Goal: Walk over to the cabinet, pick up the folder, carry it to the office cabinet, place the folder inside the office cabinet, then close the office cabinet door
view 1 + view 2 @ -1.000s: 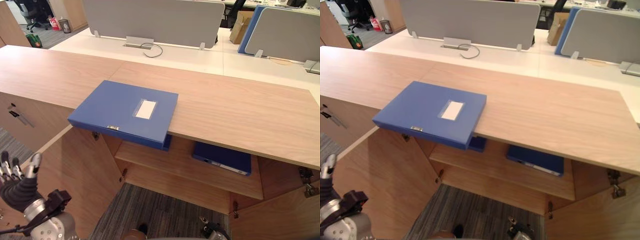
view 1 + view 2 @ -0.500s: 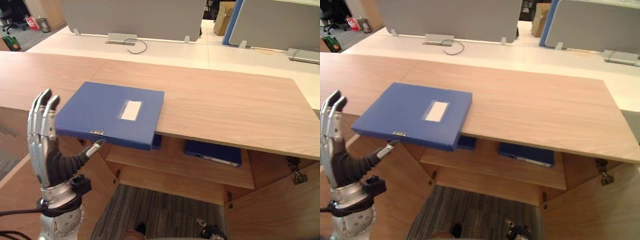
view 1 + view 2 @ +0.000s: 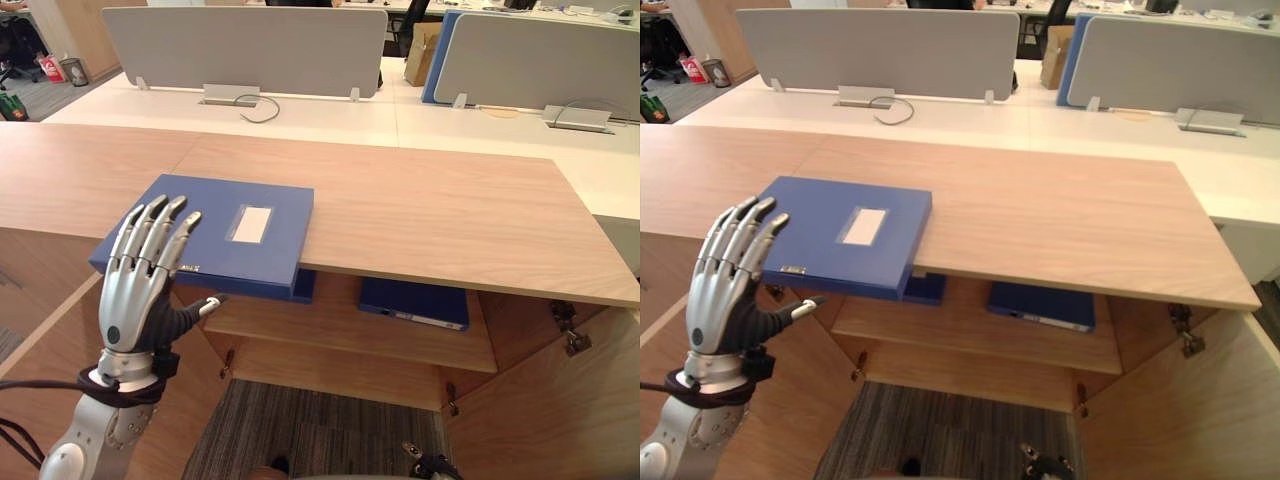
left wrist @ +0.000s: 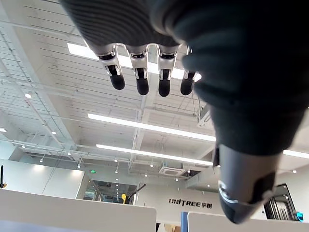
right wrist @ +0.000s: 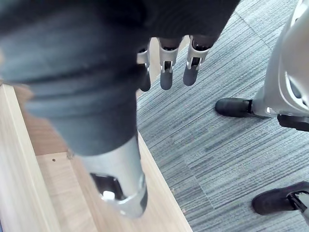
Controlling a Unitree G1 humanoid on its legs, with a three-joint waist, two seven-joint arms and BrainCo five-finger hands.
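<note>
Empty left hand point(image 3: 128, 300), fingers straight and spread, blue folder point(image 3: 225, 240) just beyond on cabinet top point(image 3: 430, 215)

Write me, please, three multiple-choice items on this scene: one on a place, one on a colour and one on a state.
1. Where does the flat blue folder lie?
A. On the light wooden cabinet top, jutting past its front edge
B. On the grey carpet
C. On the white desk behind

2. What colour is the rectangular label on that folder?
A. Red
B. White
C. Green

3. How is the robot's left hand?
A. Shut on the folder
B. Curled into a fist
C. Open, fingers straight

Answers:
1 A: the folder rests on the top, with its near edge out over the open cabinet.
2 B: the patch is white against the blue.
3 C: the fingers stretch straight in front of the folder and hold nothing.
</note>
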